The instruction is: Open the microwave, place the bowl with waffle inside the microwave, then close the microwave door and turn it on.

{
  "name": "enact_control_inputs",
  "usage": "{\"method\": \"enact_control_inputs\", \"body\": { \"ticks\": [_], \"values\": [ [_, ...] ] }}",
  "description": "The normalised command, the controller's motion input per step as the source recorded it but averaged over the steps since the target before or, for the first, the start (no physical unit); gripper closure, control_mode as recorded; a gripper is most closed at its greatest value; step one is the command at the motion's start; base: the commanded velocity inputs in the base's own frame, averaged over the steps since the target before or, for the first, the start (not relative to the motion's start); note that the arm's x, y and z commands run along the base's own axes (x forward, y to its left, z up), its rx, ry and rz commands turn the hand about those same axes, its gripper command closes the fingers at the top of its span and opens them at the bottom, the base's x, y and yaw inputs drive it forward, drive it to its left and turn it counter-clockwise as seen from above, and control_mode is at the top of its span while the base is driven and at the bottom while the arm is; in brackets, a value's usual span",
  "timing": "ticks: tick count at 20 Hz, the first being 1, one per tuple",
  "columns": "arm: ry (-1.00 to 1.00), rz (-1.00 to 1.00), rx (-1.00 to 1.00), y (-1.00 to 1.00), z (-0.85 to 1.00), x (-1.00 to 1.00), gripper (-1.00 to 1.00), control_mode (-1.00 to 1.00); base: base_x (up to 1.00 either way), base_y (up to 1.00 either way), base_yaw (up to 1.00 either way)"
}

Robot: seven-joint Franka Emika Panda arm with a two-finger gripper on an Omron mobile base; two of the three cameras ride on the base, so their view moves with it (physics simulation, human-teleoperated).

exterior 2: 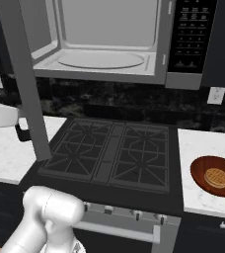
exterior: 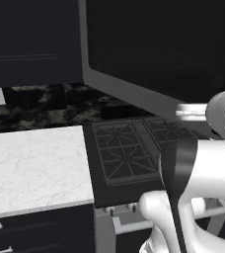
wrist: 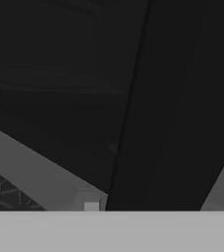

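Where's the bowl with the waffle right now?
In the right base view, the bowl sits on the white counter to the right of the black stove, below and to the right of the open microwave, waffle inside.

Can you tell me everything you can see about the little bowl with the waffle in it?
The bowl is small, round and shallow, reddish-brown and smooth like glazed clay or polished wood. It sits upright on the white marble counter to the right of the black stove. One round golden waffle with a grid pattern lies flat inside it. Nothing else touches the bowl. The microwave above the stove stands open.
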Motion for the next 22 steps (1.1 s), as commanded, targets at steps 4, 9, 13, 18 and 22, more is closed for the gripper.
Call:
{"method": "enact_control_inputs", "body": {
  "ticks": [4,9,13,18,22],
  "values": [
    [0.10,-0.09,-0.30,1.00,-0.14,-0.34,-1.00,-1.00,0.00,0.00,0.00],
    [0.10,-0.17,-0.27,0.82,-0.27,-0.58,-1.00,-1.00,0.00,0.00,0.00],
    [0.00,-0.22,-0.16,0.66,-0.49,-1.00,-1.00,-1.00,0.00,0.00,0.00],
    [0.00,-0.20,-0.18,0.94,-0.59,-1.00,-1.00,-1.00,0.00,0.00,0.00],
    [-0.05,-0.18,-0.17,0.11,-0.94,-1.00,-1.00,-1.00,0.00,0.00,0.00]
  ]
}}
